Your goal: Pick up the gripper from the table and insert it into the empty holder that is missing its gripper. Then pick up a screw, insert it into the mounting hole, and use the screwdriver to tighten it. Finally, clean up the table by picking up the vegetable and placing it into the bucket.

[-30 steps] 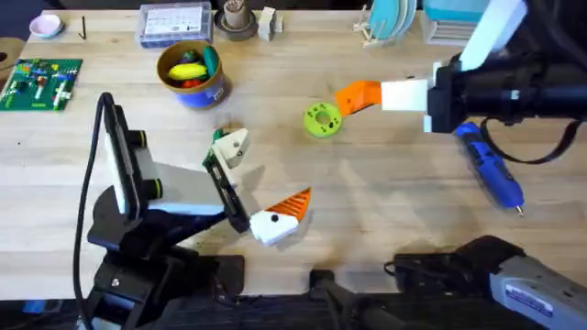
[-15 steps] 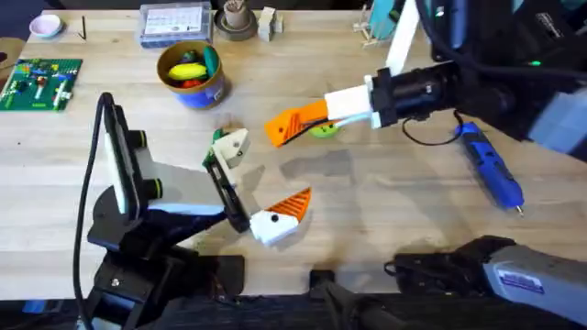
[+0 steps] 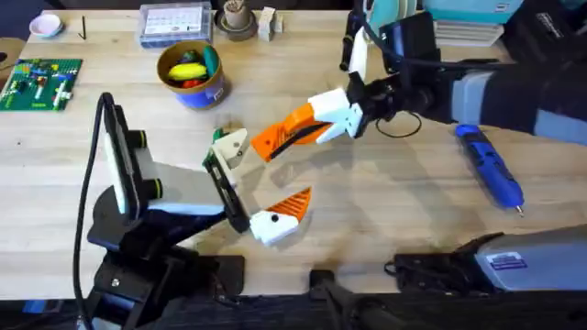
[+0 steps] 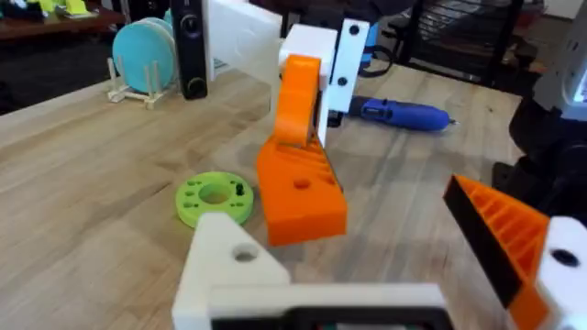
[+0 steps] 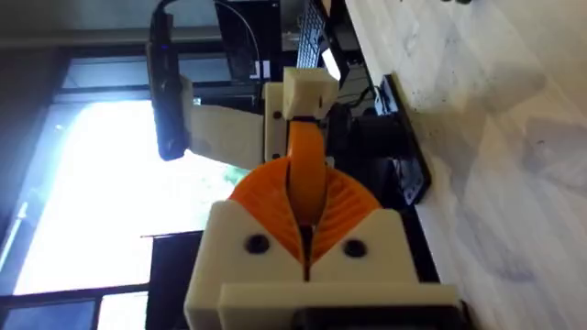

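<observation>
My right gripper [image 3: 301, 128] reaches over the table's middle, shut on the orange gripper [image 3: 268, 141], whose tip hangs just right of the empty white holder [image 3: 235, 145]. That holder is one finger mount of my left gripper [image 3: 261, 179], which stands open; its other mount carries an orange ribbed finger [image 3: 293, 203]. In the left wrist view the held orange gripper [image 4: 299, 197] hangs above the table behind the empty holder [image 4: 229, 266]. In the right wrist view it [image 5: 305, 160] points at the holder [image 5: 307, 92]. The blue screwdriver [image 3: 491, 165] lies at the right. The blue bucket [image 3: 210, 93] holds toys at the back left.
A green disc with holes [image 4: 214, 197] lies under the right gripper. A small green piece [image 3: 218, 136] sits just behind the empty holder. A green circuit board [image 3: 41, 82], a clear parts box [image 3: 174, 23], a brown cup [image 3: 237, 20] and a plate rack [image 3: 390, 23] line the far edge.
The right arm has swung left and down from the green disc toward the left gripper's empty holder, carrying the orange gripper. The left arm has stayed still.
</observation>
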You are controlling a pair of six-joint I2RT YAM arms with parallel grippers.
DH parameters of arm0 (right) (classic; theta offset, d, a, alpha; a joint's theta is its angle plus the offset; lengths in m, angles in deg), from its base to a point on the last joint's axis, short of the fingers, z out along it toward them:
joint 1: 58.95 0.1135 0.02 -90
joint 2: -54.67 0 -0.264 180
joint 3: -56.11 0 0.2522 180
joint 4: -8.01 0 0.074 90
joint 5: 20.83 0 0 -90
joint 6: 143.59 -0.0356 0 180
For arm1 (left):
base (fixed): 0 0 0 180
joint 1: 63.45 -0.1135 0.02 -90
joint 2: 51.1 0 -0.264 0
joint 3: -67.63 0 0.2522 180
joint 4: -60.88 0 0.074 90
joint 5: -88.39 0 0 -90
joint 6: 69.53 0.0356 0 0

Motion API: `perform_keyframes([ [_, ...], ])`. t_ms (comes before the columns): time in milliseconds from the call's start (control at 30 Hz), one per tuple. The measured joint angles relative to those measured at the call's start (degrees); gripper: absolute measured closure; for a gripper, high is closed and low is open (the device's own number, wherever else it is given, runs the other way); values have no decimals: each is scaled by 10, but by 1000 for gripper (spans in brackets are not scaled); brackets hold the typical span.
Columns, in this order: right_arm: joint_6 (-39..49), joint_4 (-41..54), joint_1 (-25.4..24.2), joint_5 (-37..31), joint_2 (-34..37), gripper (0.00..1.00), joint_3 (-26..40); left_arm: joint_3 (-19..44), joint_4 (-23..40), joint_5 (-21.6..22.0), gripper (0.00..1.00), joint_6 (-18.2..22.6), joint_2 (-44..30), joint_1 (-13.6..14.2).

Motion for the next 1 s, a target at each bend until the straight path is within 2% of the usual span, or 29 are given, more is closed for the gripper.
perform_keyframes([
  [233, -28, -6, 28, 19, 31, 992, -1, 0, 0, 0, 9, 0, 0, 0],
  [433, -57, -59, 37, 22, 31, 992, -2, 0, 0, 0, 9, 0, 0, 0],
  [800, -115, -104, 40, -36, 31, 993, -2, 0, 0, 9, 9, 0, 0, 0],
  [1000, -151, -182, 54, -59, 31, 993, -4, 0, -2, 33, 9, 2, 0, -4],
])
